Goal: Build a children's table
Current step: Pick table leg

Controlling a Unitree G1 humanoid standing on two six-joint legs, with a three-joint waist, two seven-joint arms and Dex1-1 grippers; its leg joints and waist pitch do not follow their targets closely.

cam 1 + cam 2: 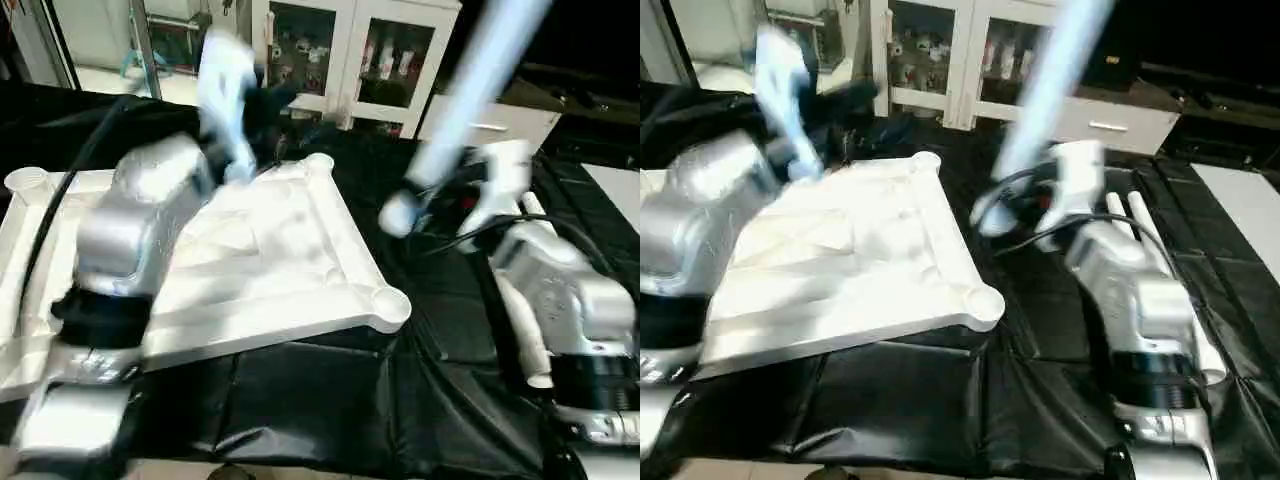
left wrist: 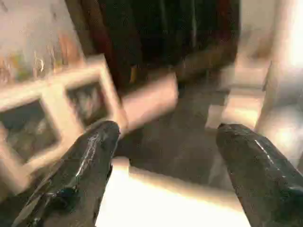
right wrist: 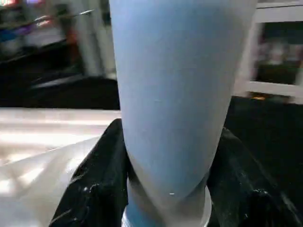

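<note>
The table top [image 1: 270, 260] is seen lying underside up on a counter [image 1: 330, 400] draped in black cloth, its ribs and corner sockets facing upward. A white leg [image 1: 470, 90] is pinched near its narrow end by the right gripper [image 3: 165, 189] and is tilted up over the cloth, beside the top's right edge. The left gripper [image 2: 165, 156] is held above the top's far edge with fingers [image 2: 90, 161] spread around nothing. Two more legs [image 1: 1125, 215] are laid on the cloth beyond the right forearm. White glass-fronted cabinets [image 1: 360, 60] are set behind the counter.
</note>
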